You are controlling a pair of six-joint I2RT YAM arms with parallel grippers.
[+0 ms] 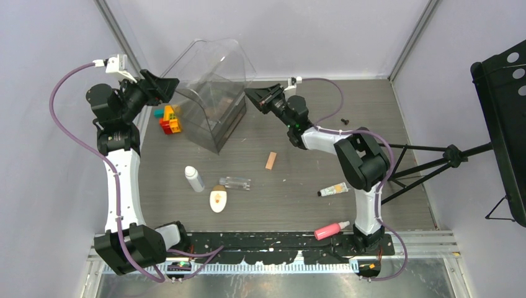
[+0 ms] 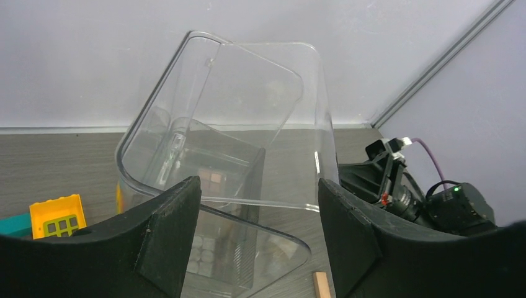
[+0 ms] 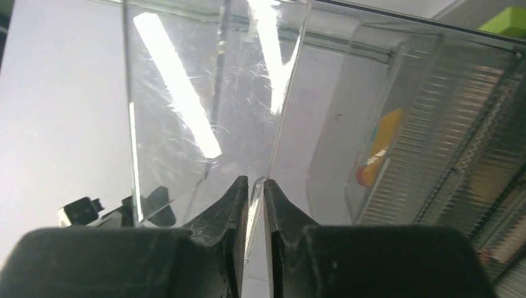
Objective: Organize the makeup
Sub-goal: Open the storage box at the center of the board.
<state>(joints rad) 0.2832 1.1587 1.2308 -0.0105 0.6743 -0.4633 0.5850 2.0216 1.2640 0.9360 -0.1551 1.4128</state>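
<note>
Top external view shows the big clear case point(image 1: 214, 118) at the back of the surface point(image 1: 366, 99) with its lid point(image 1: 214, 59) lifted; the right fingers point(image 3: 239, 198) are pinched narrow on the lid's thin edge, while the left fingers point(image 2: 167, 236) stand wide beside the case, holding nothing. The makeup point(image 1: 218, 197) lies apart in front: white bottle point(image 1: 194, 179), clear bottle point(image 1: 235, 182), oval compact point(image 1: 218, 202), cream tube point(image 1: 333, 189), pink bottle point(image 1: 331, 230). I think the smooth edge may slide out of so small a grip, and the lid would fall shut.
</note>
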